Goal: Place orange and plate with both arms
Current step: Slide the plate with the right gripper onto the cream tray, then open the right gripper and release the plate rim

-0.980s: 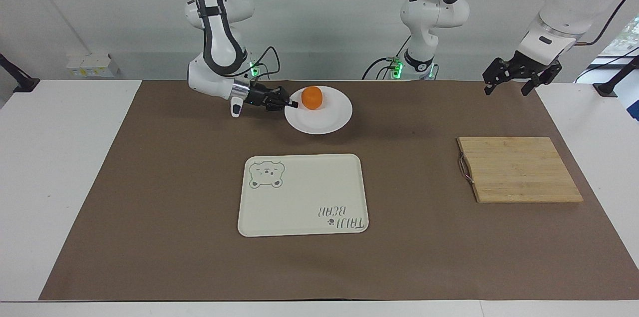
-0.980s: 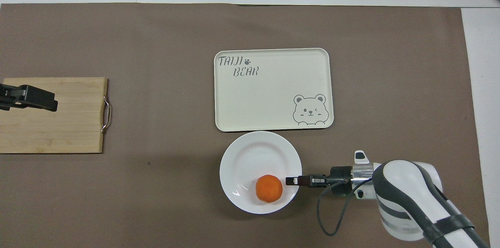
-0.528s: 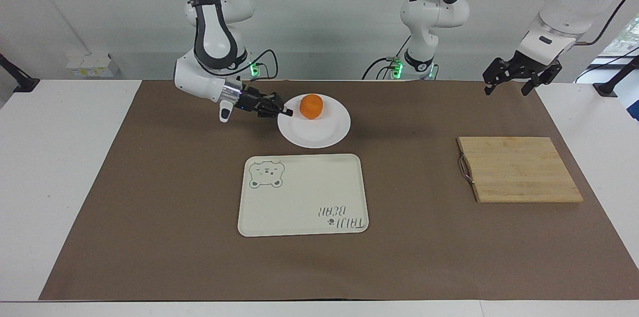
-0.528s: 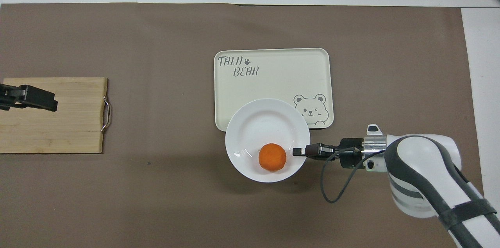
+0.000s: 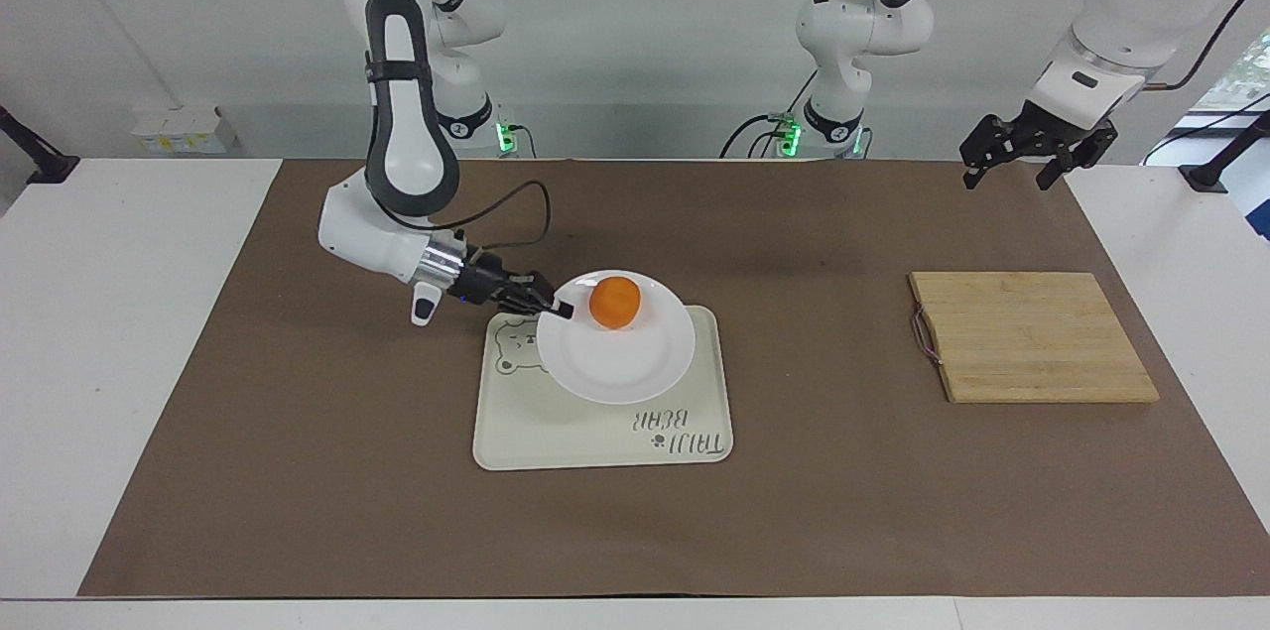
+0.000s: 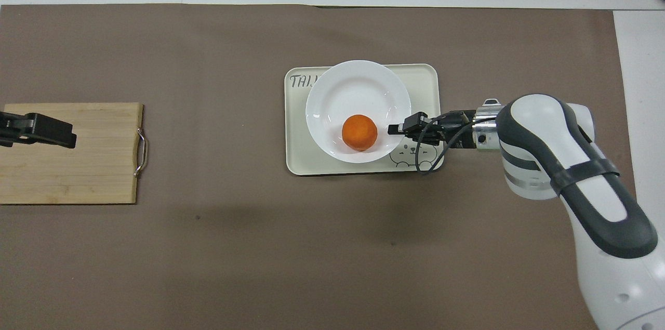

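The white plate carries the orange and hangs a little above the cream bear tray. My right gripper is shut on the plate's rim at the side toward the right arm's end of the table. The orange lies in the part of the plate nearer to the robots. My left gripper waits raised over the bamboo cutting board.
The tray sits mid-table on a brown mat. The cutting board with its metal handle lies toward the left arm's end. White table surface borders the mat.
My right gripper has carried the plate with the orange away from the robots, from the mat beside the tray to over the tray. The left arm has not moved.
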You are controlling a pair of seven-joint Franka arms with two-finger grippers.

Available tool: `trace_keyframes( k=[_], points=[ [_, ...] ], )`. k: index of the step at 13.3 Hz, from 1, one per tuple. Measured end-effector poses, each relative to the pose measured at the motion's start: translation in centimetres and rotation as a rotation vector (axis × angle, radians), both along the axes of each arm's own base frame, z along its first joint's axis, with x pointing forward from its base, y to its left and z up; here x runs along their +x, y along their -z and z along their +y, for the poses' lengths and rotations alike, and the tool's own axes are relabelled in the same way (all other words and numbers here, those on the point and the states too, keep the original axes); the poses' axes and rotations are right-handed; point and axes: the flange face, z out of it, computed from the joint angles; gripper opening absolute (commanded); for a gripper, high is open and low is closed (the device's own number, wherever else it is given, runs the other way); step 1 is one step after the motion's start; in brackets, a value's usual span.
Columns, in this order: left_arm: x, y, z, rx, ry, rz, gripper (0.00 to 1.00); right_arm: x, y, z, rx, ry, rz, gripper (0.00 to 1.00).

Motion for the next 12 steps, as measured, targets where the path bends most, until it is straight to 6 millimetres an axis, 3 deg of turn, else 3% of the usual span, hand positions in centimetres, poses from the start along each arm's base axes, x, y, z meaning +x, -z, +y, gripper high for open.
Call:
trace_keyframes(
  k=[3,8,11,12],
  points=[
    [0.0,0.0,0.0,0.0,0.0,0.0,1.0,2.1,3.0,0.3,-0.016,0.001,0.024,0.0],
    [0.0,0.0,0.0,0.0,0.0,0.0,1.0,1.7,5.5,0.6,-0.034,0.0,0.055,0.01],
    [0.0,0.0,0.0,0.0,0.0,0.0,1.0,1.3,6.1,0.3,-0.037,0.002,0.067,0.97],
    [0.0,0.0,0.0,0.0,0.0,0.0,1.0,1.1,6.3,0.1,-0.038,0.005,0.072,1.0]
  ],
)
